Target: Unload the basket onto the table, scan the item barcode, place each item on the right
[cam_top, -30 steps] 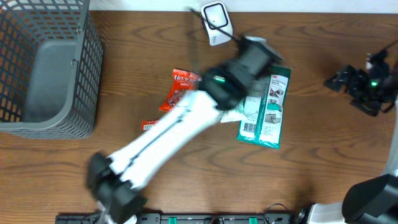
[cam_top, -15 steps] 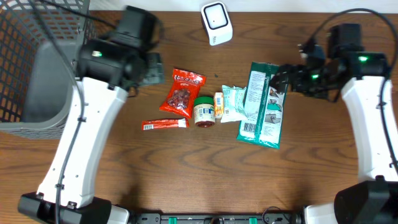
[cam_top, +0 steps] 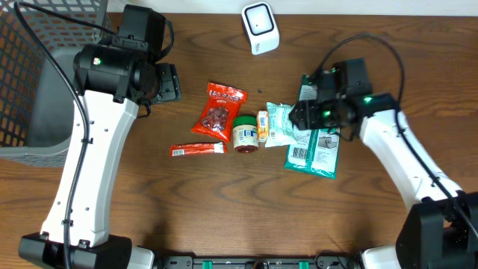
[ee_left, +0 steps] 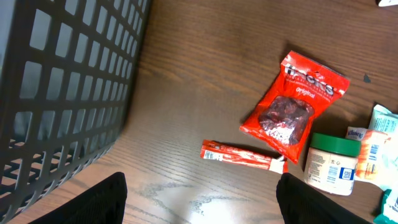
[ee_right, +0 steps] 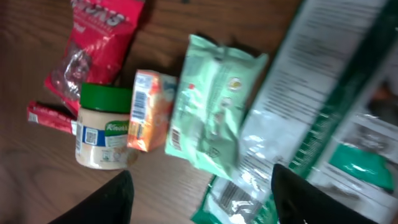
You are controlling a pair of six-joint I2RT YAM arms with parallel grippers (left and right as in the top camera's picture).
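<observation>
- The right pincer hangs at centre right of the overhead view, over the seam where the pale green pouch meets the big green-and-white packet.
- In the right wrist view its two fingers stand wide apart at the lower corners. Most of the pouch lies between and ahead of them, flat on the surface, and nothing is gripped.
- The white scanner sits at top centre, well apart from both pincers.
- Left of the pouch, in a row, lie a small orange box, a green-lidded jar and a red snack bag. A thin red stick pack lies lower left of the jar.
- The left pincer is at upper left beside the grey basket. Its fingers are spread wide and hold nothing.
- Half a second ago the right pincer was off the packet's upper right edge. It has since crossed leftward over the packet to the pouch.
- The left arm has edged a little toward the basket, and a second ago it reached across the middle toward the scanner.
- The goods themselves lie where they did.
</observation>
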